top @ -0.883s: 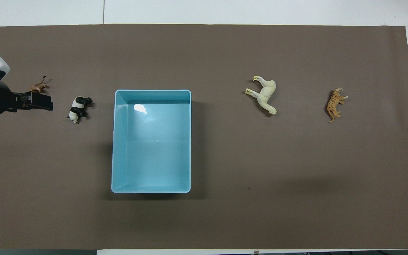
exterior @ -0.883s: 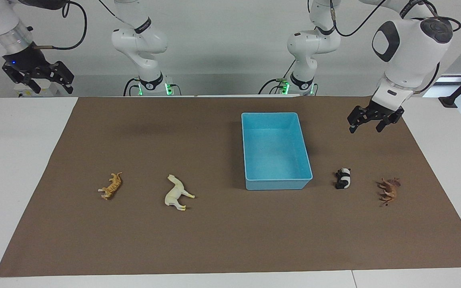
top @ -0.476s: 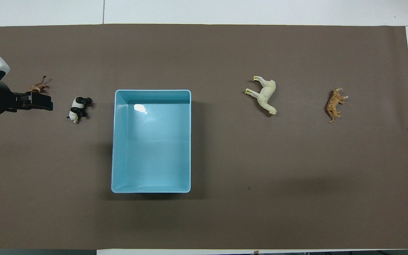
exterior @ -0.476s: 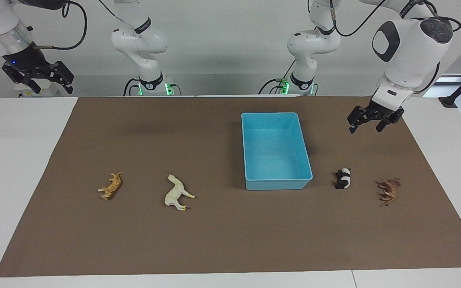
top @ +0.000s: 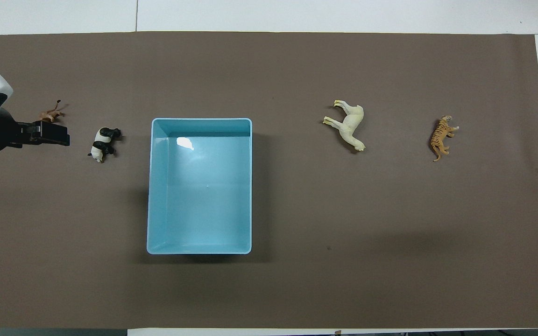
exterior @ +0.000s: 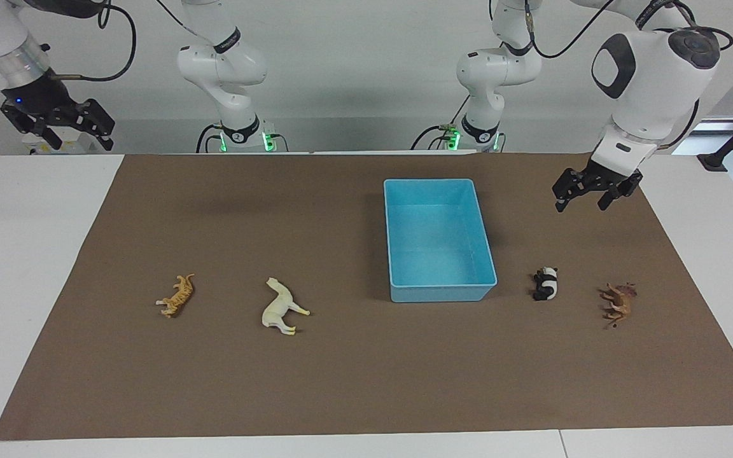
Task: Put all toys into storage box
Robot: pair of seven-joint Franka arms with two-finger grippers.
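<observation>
Both pincers gape empty: left pincer point(exterior: 587, 194) high over the mat, right pincer point(exterior: 61, 124) waiting. Panda point(exterior: 545, 283) lies sideways; fingers could skid it past the box point(exterior: 397, 254).

storage box point(exterior: 439, 238) walling panda point(exterior: 545, 283), open mat point(exterior: 354, 381) around toys

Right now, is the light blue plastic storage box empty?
Empty. The light blue plastic storage box shows only its bare floor in the overhead view; all four small plastic animal figurines lie outside it on the brown mat.

Blue storage box point(top: 150, 186) empty on brown mat point(top: 297, 280), panda point(top: 102, 143) beside it, llama point(top: 349, 125), tiger point(top: 441, 137)
</observation>
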